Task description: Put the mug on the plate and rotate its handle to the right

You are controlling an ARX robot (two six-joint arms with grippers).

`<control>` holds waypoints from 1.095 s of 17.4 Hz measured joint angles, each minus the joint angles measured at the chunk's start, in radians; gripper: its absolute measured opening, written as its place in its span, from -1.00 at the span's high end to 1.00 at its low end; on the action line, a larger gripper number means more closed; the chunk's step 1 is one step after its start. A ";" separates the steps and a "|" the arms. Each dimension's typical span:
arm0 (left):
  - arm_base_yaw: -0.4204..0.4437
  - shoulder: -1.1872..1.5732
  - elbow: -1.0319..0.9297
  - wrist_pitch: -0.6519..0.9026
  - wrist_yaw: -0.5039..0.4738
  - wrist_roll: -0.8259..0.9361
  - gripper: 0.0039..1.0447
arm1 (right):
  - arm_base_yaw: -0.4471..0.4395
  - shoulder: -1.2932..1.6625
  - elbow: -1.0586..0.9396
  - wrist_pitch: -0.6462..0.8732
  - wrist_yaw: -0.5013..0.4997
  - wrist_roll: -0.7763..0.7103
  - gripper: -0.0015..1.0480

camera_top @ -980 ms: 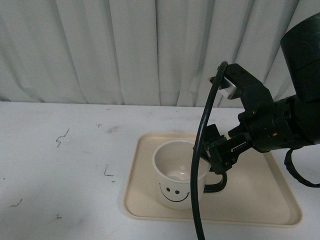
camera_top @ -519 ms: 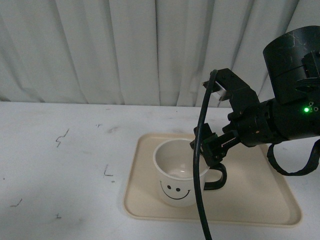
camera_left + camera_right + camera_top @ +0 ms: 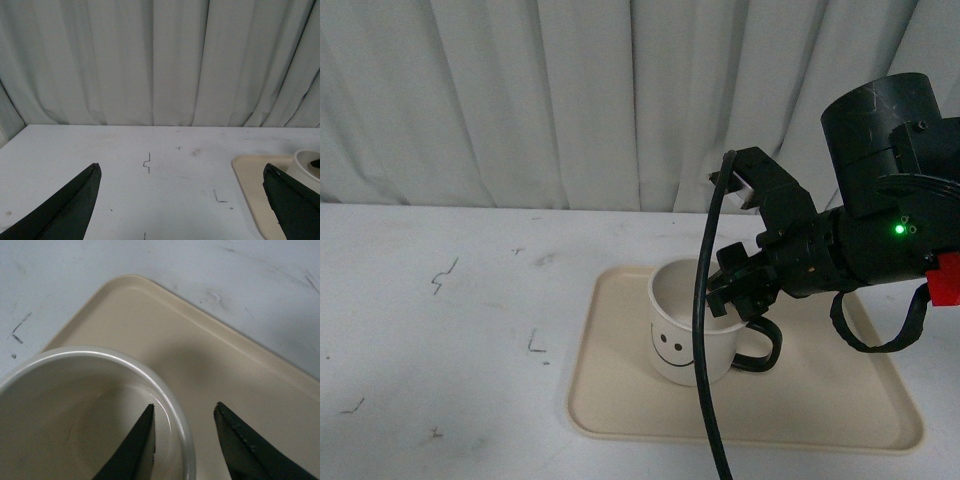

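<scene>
The cream-white mug [image 3: 685, 335] stands upright on the beige plate [image 3: 620, 400], its smiley face toward the front left and its dark handle [image 3: 762, 350] pointing right. My right gripper [image 3: 730, 292] is closing on the mug's right rim. In the right wrist view its jaws straddle the mug's rim [image 3: 172, 405], one finger inside the mug and one outside over the plate [image 3: 240, 375]. My left gripper [image 3: 182, 200] is open over bare table; the plate's corner [image 3: 250, 172] and the mug's edge [image 3: 307, 165] show at that view's side.
A white table [image 3: 450, 330] with small black marks lies left of the plate. A grey curtain [image 3: 570, 100] hangs behind. A black cable [image 3: 705, 350] from my right arm hangs in front of the mug.
The mug has turned and shifted right and back on the plate; its smiley face now points more to the left. My right gripper has moved left.
</scene>
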 joint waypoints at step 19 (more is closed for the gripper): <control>0.000 0.000 0.000 0.000 0.000 0.000 -0.88 | -0.094 -0.204 -0.057 -0.380 -0.318 -0.437 0.93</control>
